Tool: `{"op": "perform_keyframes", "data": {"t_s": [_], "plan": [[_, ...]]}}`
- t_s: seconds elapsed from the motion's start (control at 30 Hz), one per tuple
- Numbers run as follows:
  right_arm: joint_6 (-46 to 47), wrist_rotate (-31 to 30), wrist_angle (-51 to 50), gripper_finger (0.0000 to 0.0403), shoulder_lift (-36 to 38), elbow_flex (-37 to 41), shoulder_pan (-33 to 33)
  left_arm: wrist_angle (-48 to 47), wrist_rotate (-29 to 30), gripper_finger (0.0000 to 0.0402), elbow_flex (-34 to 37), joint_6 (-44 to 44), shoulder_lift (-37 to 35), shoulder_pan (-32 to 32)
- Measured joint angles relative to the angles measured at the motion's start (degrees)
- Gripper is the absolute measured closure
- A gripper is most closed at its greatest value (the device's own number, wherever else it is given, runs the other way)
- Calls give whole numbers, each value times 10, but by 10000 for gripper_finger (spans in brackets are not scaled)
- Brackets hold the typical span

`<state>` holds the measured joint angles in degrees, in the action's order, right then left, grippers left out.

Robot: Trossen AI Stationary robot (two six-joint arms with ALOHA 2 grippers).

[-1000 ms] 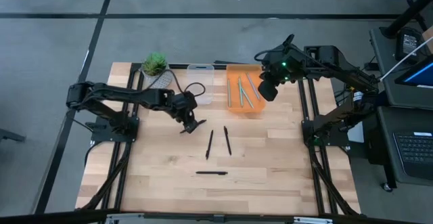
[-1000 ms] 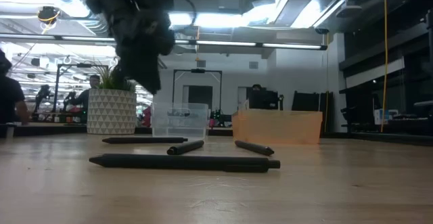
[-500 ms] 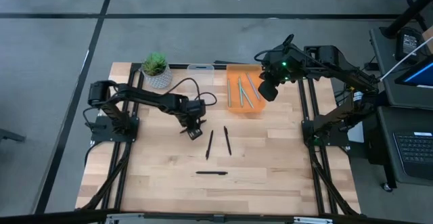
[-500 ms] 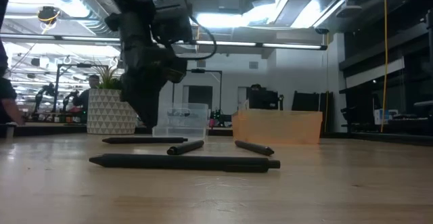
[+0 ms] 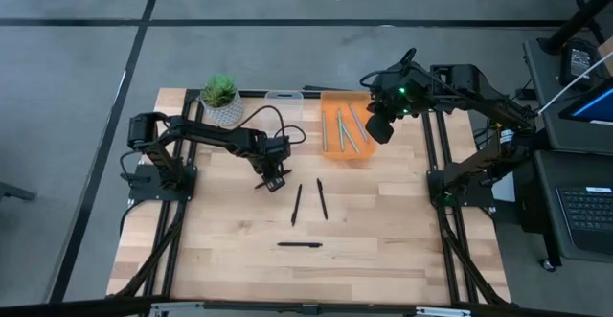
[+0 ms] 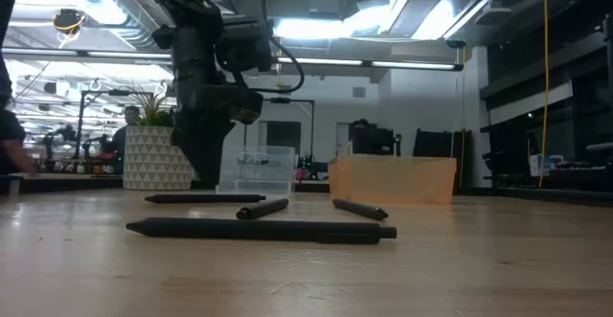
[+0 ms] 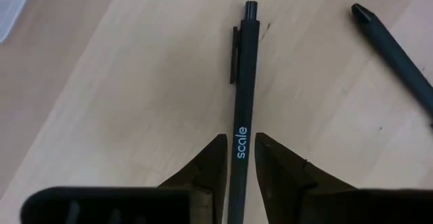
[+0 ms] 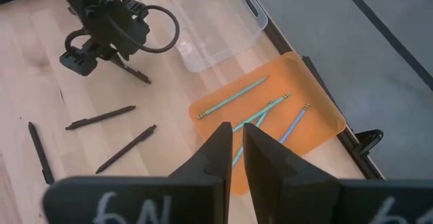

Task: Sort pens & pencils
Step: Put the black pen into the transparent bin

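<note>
Pens & pencils are split between two spots. You can see three teal-green pencils and a blue-purple one lying in the orange tray at upper centre of the high view, and black pens on the bare wood of the table below it. Two black pens lie near upright at frame centre, and a third black pen lies level lower down.

The fourth black pen is the hard one. In the high view the left gripper covers most of it, left of centre. Your left wrist view shows it best: the pen runs up the middle of the frame, clip and white lettering visible, with its lower end hidden between the fingers. The jaws stand narrowly parted, one pad on each side of the barrel; whether they are pressing on it cannot be made out.

The right gripper hangs at the tray's right edge. In its wrist view the fingertips sit close together with a thin gap and nothing between them.

The clear bin beside the tray is partly covered by the left arm's cable. In the low view the potted plant stands behind the left arm.
</note>
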<state>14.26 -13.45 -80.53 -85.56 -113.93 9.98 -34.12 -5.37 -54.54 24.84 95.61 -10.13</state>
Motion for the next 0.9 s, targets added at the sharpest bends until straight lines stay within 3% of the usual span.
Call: {"op": "perform_keyframes", "data": {"t_s": [0.9], "plan": [[-14, 0, 18, 364, 0, 0, 0, 8, -31, 332, -1, 5, 41, 2]]}}
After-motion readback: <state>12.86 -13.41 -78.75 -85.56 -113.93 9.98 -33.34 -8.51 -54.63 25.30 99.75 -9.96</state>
